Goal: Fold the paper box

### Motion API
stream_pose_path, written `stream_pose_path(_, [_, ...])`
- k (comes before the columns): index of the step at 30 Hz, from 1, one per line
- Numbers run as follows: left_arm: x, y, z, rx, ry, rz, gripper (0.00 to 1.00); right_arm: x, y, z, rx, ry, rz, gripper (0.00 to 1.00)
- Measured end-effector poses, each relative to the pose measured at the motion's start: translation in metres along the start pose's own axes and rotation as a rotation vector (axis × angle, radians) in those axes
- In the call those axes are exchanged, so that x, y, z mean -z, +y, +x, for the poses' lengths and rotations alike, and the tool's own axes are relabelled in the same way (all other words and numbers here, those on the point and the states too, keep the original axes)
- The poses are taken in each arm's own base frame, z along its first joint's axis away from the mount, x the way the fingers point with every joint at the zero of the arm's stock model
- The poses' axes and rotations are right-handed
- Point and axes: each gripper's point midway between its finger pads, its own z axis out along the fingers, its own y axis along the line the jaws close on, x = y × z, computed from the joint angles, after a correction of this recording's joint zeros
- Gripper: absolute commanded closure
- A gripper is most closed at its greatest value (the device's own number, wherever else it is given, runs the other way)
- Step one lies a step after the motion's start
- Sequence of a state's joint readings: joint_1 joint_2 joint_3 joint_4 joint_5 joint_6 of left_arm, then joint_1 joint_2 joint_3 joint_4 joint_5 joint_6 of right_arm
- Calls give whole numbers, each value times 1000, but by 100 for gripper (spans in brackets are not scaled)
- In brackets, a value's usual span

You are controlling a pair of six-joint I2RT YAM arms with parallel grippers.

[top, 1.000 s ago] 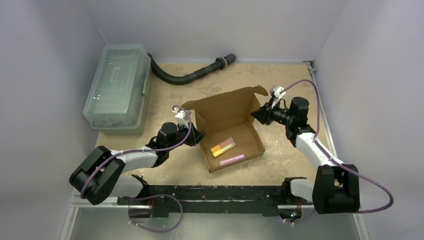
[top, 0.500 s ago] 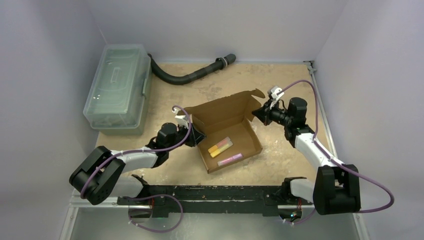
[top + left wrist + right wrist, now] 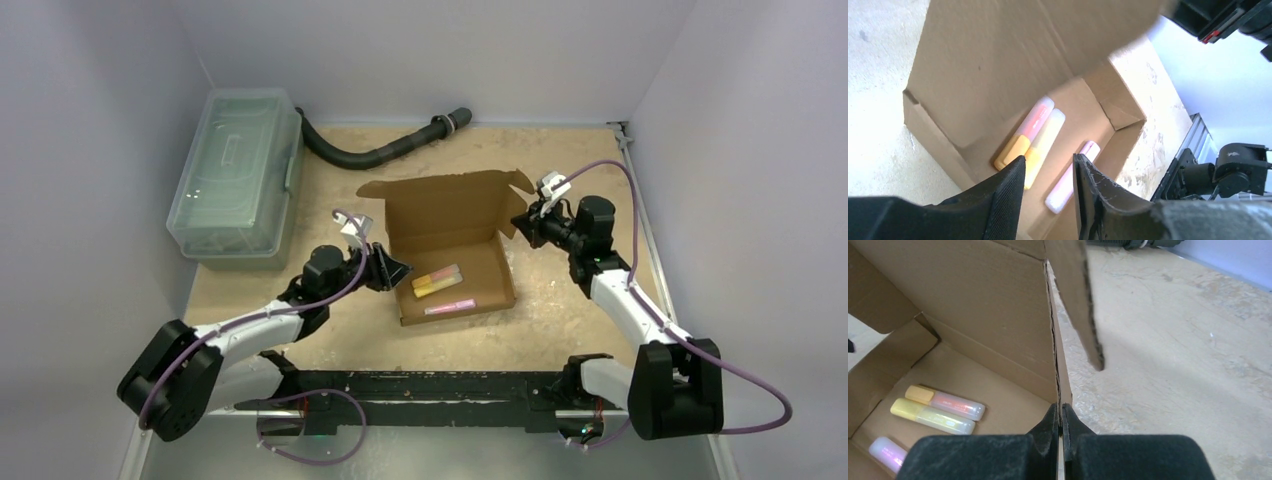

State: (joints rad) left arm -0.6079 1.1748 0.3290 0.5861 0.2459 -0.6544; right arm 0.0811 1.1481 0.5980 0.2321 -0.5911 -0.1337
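**A:** Overhead first: where is the paper box (image 3: 455,285) sitting?

**B:** It is lying mid-table (image 3: 560,160), with its lid panel (image 3: 445,205) standing up at the back. The left gripper (image 3: 397,270) is hovering at the box's left wall. The right gripper (image 3: 520,222) is working at the lid's right edge. Bare tabletop is lying open to the right and along the bottom of the box. The clear bin (image 3: 235,170) at upper left and the hose (image 3: 380,152) along the top are sitting close together.

**A:** And the left wrist view?

**B:** Its fingers (image 3: 998,195) are standing parted, gripping nothing. Beyond them, the highlighters (image 3: 1035,137) and a pink marker (image 3: 1070,175) are lying inside the box. A finger catching that near wall would probably be dragging the whole box sideways.

**A:** The right wrist view?

**B:** The pads (image 3: 1048,426) are pinching a thin cardboard edge, clamped tight. With only one corner held, pulling the lid down is risking a twist, a tear at the crease, or a slip. The side flap (image 3: 1083,305) is hanging outside the wall and may be missing the tray.
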Motion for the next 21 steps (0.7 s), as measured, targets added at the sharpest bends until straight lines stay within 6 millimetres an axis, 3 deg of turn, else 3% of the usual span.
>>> stream_pose_path(10, [25, 8, -18, 2, -60, -103, 62, 1, -7, -1, 63, 1, 26, 100])
stream_pose_path(13, [34, 15, -24, 4, -88, -159, 69, 1, -7, -1, 76, 0, 26, 100])
stream_pose_path(18, [47, 34, -34, 12, -152, -288, 78, 1, -8, -1, 84, 0, 26, 100])
stream_pose_path(21, [43, 52, -24, 30, -121, -358, 82, 1, -7, -1, 84, 1, 25, 100])
